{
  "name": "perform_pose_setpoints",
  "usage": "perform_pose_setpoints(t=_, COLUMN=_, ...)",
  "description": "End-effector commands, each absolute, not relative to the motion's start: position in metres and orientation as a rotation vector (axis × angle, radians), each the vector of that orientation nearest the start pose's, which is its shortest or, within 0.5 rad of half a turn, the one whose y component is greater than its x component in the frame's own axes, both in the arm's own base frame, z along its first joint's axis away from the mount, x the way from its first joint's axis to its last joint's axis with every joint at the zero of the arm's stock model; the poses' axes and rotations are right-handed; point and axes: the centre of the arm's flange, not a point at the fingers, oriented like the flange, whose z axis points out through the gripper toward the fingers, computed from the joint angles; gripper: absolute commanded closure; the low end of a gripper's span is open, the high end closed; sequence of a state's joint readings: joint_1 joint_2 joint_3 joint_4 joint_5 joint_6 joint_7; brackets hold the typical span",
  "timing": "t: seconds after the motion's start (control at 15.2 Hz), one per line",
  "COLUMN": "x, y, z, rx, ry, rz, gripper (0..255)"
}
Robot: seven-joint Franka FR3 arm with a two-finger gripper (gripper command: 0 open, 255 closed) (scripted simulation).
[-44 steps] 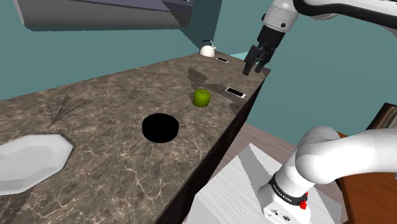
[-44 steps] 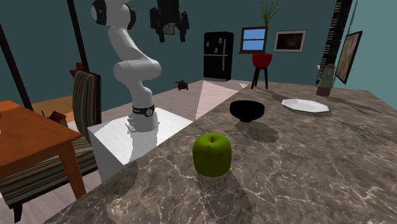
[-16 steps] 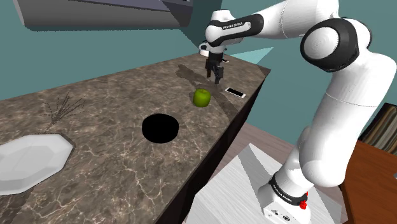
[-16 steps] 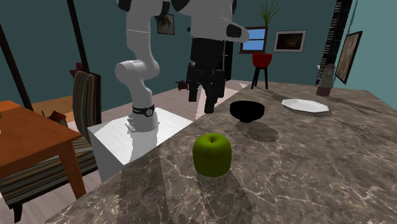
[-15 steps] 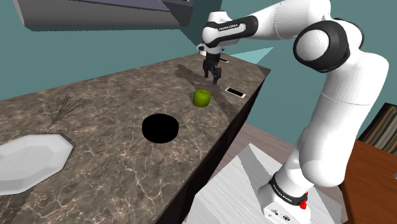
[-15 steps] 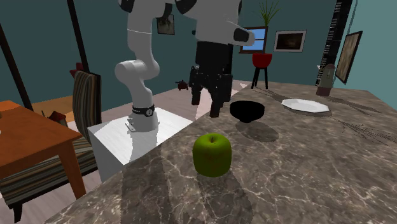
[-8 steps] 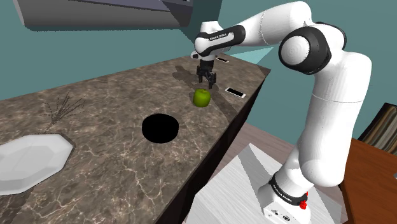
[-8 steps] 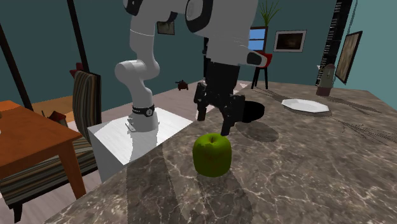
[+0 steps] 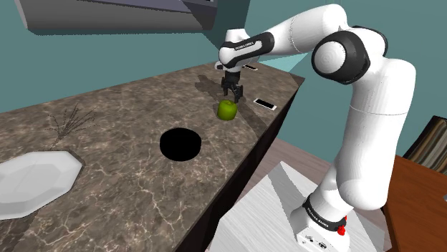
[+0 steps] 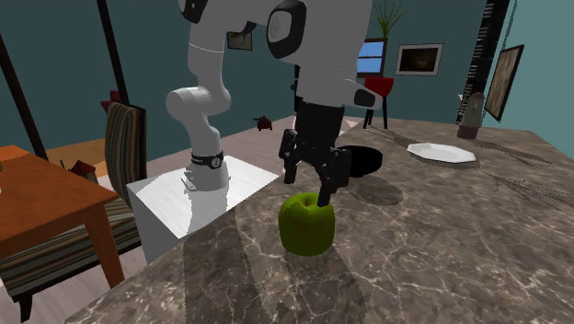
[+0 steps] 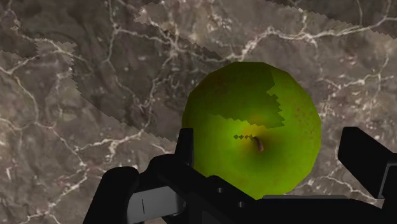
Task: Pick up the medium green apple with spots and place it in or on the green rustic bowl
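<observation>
A green apple (image 9: 227,110) with faint reddish spots rests on the dark marble counter (image 9: 129,165), near its edge. My gripper (image 9: 231,94) hangs just above it, open. In the wrist view the apple (image 11: 254,127) lies between the two black fingers (image 11: 185,145), which stand apart at either side without touching it. From the second exterior view the gripper (image 10: 309,187) has its tips level with the top of the apple (image 10: 306,225). The bowl (image 9: 180,144) is drawn black and stands further along the counter; the hand partly covers the bowl (image 10: 366,160).
A white plate (image 9: 36,180) lies at the shoulder view's left end, with a dry twig (image 9: 68,120) behind it. A phone-like slab (image 9: 266,104) sits at the counter's edge beside the apple. A wooden table (image 10: 41,198) and a striped chair (image 10: 120,147) stand beyond the counter.
The arm swung in from beyond the counter's end and lowered the open gripper onto the apple. Apple and bowl have stayed put.
</observation>
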State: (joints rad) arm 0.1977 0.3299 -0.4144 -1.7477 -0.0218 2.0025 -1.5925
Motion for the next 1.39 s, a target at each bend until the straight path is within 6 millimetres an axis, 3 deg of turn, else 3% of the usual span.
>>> perform_pose_setpoints(t=0.0, x=0.624, y=-0.117, z=0.394, rx=-2.436, ry=-2.057, rz=0.237, gripper=0)
perform_pose_setpoints(t=0.07, x=0.624, y=-0.117, z=0.394, rx=-2.436, ry=-2.057, rz=0.237, gripper=0)
perform_pose_setpoints(t=0.13, x=0.624, y=-0.117, z=0.394, rx=-2.436, ry=-2.057, rz=0.237, gripper=255)
perform_pose_setpoints(t=0.73, x=0.624, y=-0.117, z=0.394, rx=-2.436, ry=-2.057, rz=0.237, gripper=255)
perform_pose_setpoints(t=1.32, x=0.624, y=-0.117, z=0.441, rx=-2.436, ry=-2.057, rz=0.237, gripper=255)
